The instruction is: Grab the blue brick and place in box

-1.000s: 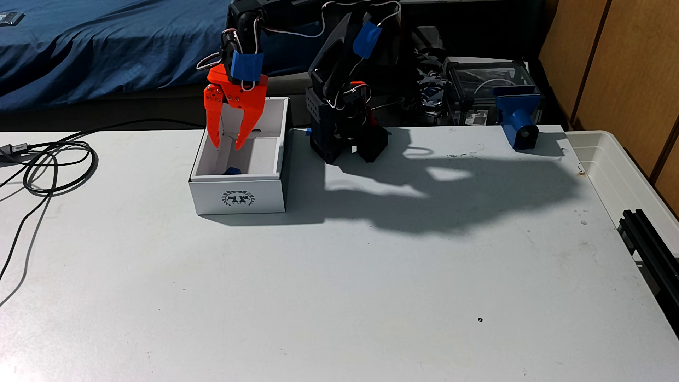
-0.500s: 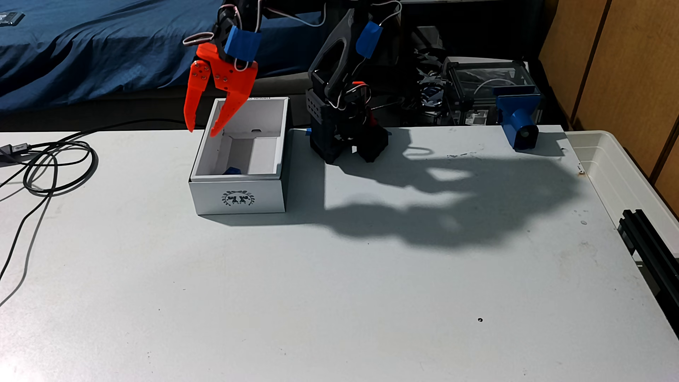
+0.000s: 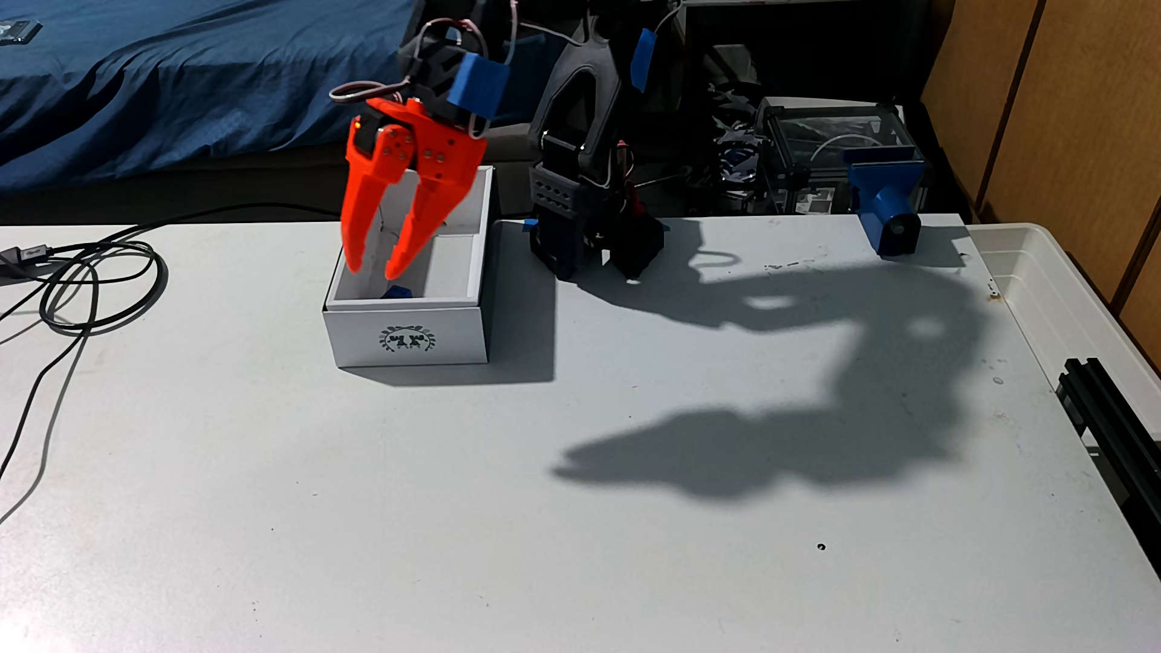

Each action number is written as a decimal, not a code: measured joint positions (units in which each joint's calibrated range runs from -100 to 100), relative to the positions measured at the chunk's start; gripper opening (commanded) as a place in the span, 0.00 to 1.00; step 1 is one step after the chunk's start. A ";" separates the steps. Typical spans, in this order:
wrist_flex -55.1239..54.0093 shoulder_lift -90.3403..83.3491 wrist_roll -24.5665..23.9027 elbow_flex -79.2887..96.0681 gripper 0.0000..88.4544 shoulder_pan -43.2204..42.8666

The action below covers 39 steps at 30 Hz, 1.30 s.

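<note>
In the fixed view the white box with a dark wreath emblem on its near side stands on the table's left half. The blue brick lies inside it against the near wall, mostly hidden by the rim. My orange gripper hangs in front of the box's left part, its tips pointing down. It is open, with nothing between its fingers, and the tips show just above and left of the brick.
The black arm base stands right of the box. Black cables coil at the table's left edge. A blue printed mount sits at the back right, beside a translucent tub. A blue blanket lies behind the table.
The gripper rose from inside the box and swung left, then came right and toward the camera. It stayed open. The brick stayed in the box.
</note>
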 measured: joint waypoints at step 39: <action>-18.27 -43.16 6.26 30.58 0.12 -34.76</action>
